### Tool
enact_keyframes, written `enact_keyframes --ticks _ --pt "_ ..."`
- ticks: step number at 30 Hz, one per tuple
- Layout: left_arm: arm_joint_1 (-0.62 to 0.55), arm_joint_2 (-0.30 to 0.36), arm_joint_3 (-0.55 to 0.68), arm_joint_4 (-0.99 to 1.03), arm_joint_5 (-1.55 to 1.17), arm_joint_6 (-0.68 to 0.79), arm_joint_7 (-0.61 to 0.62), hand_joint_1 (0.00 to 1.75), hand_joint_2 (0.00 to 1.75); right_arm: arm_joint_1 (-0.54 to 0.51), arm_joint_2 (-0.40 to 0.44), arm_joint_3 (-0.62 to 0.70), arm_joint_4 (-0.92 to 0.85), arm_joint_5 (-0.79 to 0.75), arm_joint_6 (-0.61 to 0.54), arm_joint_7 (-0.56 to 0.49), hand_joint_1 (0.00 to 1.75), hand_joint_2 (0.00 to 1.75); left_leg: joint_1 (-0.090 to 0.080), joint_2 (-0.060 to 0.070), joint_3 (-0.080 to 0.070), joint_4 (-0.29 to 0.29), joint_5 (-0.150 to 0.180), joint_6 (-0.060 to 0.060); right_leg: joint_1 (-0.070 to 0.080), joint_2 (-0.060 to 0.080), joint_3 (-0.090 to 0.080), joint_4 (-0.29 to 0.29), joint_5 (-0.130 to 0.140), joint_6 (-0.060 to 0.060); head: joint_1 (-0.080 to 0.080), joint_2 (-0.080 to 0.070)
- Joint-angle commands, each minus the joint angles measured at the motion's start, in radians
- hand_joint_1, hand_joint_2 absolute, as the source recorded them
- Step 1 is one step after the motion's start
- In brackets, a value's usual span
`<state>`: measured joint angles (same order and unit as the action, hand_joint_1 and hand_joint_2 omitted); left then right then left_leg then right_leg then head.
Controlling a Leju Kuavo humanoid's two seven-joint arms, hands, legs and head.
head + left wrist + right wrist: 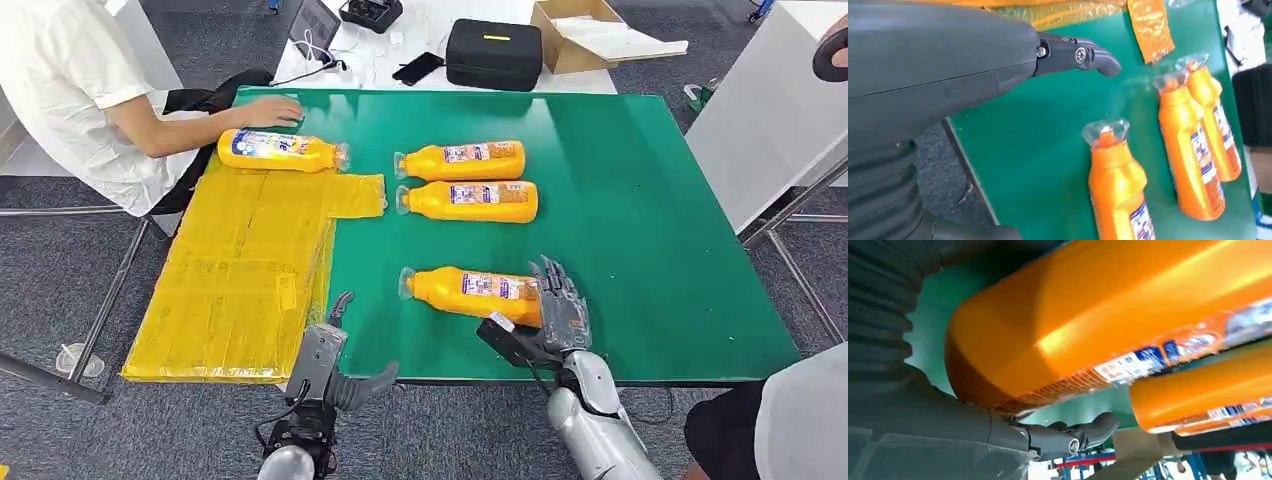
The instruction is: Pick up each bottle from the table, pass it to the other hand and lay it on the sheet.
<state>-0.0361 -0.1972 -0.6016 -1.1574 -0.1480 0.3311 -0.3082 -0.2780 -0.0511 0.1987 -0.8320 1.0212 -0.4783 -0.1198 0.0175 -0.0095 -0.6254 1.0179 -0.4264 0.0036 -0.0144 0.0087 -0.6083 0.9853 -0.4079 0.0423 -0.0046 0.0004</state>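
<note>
Your right hand (562, 305) sits at the base end of the nearest bottle (472, 291), fingers reaching over its far side and thumb on the near side; whether it truly grips, you cannot tell from these views. That bottle lies on its side on the green table (660, 230), cap pointing toward the yellow sheet (240, 270). Your left hand (330, 365) hovers at the table's front edge, just beside the sheet, fingers spread wide and holding nothing. Two more bottles (462, 160) lie side by side farther back, near the middle of the table, caps toward the sheet. One bottle with a blue-and-white label (280, 150) lies already on the sheet's far end, and a person's hand (268, 110) rests on the table just behind it. Beyond the table you can see a black case (493, 52) and a cardboard box (580, 35).
</note>
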Motion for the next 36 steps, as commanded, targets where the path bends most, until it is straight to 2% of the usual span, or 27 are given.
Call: enact_keyframes --ticks 1,8,10,16,20,25,26,33,36 --pt "-0.035 0.015 -0.006 0.041 0.075 -0.065 0.037 0.00 1.75 -0.065 -0.016 0.001 0.171 -0.020 0.048 -0.001 1.75 1.75 0.000 0.001 0.004 -0.001 0.000 0.001 0.001 0.000 0.004 -0.001 0.000 -0.001 0.000 0.000" --pt "-0.031 0.016 -0.002 0.034 0.104 -0.088 0.047 0.00 1.75 -0.063 -0.015 0.009 0.173 -0.014 0.053 0.009 1.75 1.75 0.000 0.001 0.008 -0.002 0.000 0.001 0.001 -0.002 0.008 -0.002 0.000 -0.003 0.000 0.000" --pt "-0.026 0.019 -0.002 0.020 0.145 -0.114 0.067 0.00 1.75 -0.065 -0.019 0.020 0.188 -0.018 0.109 0.024 1.75 1.75 0.000 0.000 0.007 -0.002 0.000 0.000 0.001 -0.002 0.007 -0.002 0.000 -0.002 0.000 0.000" --pt "-0.019 0.028 -0.007 -0.029 0.175 -0.129 0.086 0.00 1.75 -0.070 -0.024 0.029 0.210 -0.005 0.141 0.067 1.75 1.75 0.001 0.000 0.010 -0.001 -0.001 0.001 0.001 -0.002 0.009 -0.002 0.000 -0.002 0.000 0.000" --pt "-0.017 0.032 -0.007 -0.040 0.187 -0.125 0.080 0.00 1.75 -0.061 -0.019 0.016 0.204 -0.025 0.111 0.050 1.71 1.75 0.000 0.000 0.013 -0.001 0.000 0.001 0.001 -0.002 0.012 -0.002 0.000 -0.002 0.000 0.000" --pt "0.006 0.033 0.010 -0.085 0.239 -0.101 0.045 0.00 1.75 -0.007 0.019 -0.055 0.105 -0.215 0.067 -0.166 1.75 1.75 0.001 -0.001 0.014 -0.002 0.000 0.001 0.001 -0.003 0.014 -0.003 0.000 -0.003 0.000 0.000" --pt "0.008 0.030 0.015 -0.082 0.290 -0.109 0.051 0.00 1.75 0.006 0.035 -0.074 0.073 -0.292 0.090 -0.234 1.75 1.75 0.001 0.000 0.014 -0.002 0.000 0.001 0.001 -0.002 0.014 -0.002 0.000 -0.002 0.000 0.000" --pt "-0.035 0.015 0.011 -0.004 0.444 -0.083 0.035 0.00 1.75 0.038 0.053 -0.068 -0.039 -0.413 0.059 -0.349 1.75 1.75 0.000 0.002 0.012 -0.001 -0.001 0.000 0.001 0.000 0.011 -0.001 0.000 -0.002 0.000 0.000" --pt "-0.042 0.014 0.006 0.005 0.451 -0.080 0.033 0.00 1.75 0.041 0.050 -0.062 -0.051 -0.416 0.063 -0.348 1.75 1.75 0.000 0.000 0.010 -0.001 0.000 0.001 0.001 -0.001 0.009 0.000 0.000 -0.001 0.000 0.000"
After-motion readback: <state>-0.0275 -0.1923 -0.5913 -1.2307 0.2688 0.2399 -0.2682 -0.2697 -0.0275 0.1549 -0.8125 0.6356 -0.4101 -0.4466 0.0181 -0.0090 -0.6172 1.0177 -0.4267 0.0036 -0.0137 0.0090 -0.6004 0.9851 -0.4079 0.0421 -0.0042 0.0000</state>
